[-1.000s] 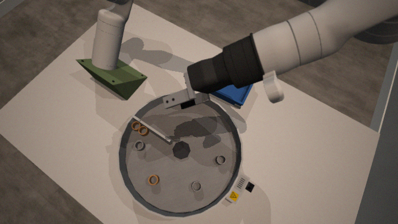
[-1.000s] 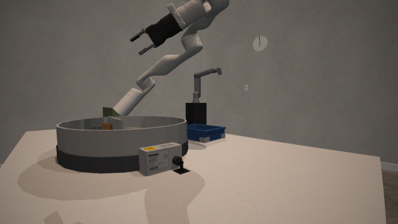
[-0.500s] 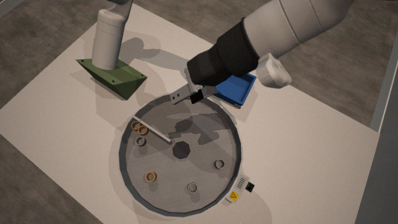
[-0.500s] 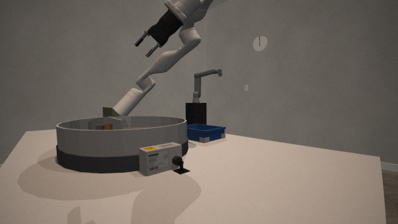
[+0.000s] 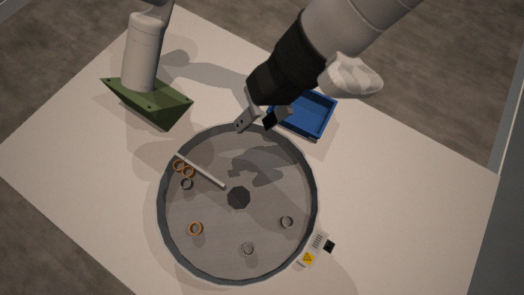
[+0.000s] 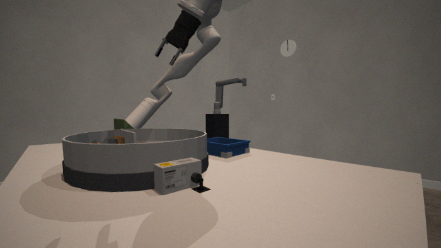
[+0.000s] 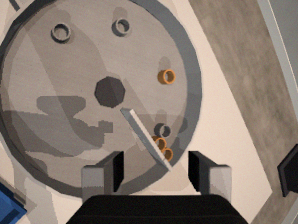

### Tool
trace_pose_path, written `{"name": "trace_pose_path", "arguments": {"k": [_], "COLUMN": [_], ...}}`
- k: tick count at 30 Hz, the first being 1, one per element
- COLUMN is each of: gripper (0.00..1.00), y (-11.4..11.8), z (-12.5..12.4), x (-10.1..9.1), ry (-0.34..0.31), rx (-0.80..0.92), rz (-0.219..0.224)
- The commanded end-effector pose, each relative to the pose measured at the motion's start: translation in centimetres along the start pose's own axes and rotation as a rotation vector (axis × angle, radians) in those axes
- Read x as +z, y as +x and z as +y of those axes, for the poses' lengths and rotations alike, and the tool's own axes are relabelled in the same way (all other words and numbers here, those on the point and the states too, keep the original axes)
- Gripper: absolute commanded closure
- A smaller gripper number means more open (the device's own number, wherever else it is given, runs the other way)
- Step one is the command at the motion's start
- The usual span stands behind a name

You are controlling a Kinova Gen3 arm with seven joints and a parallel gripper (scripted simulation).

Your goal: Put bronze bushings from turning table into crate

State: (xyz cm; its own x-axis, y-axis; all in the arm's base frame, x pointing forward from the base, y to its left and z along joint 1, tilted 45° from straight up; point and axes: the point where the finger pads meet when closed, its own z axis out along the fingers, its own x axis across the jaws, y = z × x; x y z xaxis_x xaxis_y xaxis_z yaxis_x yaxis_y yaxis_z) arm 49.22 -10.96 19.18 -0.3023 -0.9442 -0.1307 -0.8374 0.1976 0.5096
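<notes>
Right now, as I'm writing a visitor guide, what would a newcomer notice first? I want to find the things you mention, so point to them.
Probably the big round turntable (image 5: 162, 210) (image 6: 104, 157) (image 7: 195, 95) on the table, with three orange rings and three grey ones inside. Above it hangs the open gripper (image 5: 253, 123) (image 6: 164, 60) (image 7: 155, 164). The bright blue crate (image 5: 328, 120) (image 6: 228, 148) (image 7: 7, 207) sits just outside the turntable's rim.

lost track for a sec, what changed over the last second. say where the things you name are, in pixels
Seen from the top, the lone bronze bushing (image 5: 189, 228) (image 7: 174, 76) and the three steel bushings (image 5: 182, 183) (image 5: 281, 221) (image 5: 242, 248) moved clockwise. The gripper (image 5: 254, 125) (image 6: 164, 60) (image 7: 155, 164) swung to point more steeply down. Nothing was visibly grasped or released. The two bronze bushings (image 5: 174, 165) (image 5: 187, 177) by the bar (image 5: 200, 171) (image 7: 146, 140) and the crate (image 5: 305, 114) (image 6: 228, 148) (image 7: 9, 205) stayed about put.
</notes>
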Motion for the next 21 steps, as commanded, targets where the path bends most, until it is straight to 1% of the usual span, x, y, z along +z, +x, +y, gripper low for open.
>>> {"name": "trace_pose_path", "arguments": {"k": [1,6,11,21], "gripper": [0.0,0.0,0.0,0.0], "y": [0.2,0.2,-1.1,-1.1], "z": [0.2,0.2,1.8,1.8], "x": [-0.4,-0.4,-2.4,-2.4], "ry": [0.008,0.008,0.032,0.032], "rx": [0.004,0.004,0.05,0.05], "rz": [-0.005,-0.005,-0.187,-0.187]}}
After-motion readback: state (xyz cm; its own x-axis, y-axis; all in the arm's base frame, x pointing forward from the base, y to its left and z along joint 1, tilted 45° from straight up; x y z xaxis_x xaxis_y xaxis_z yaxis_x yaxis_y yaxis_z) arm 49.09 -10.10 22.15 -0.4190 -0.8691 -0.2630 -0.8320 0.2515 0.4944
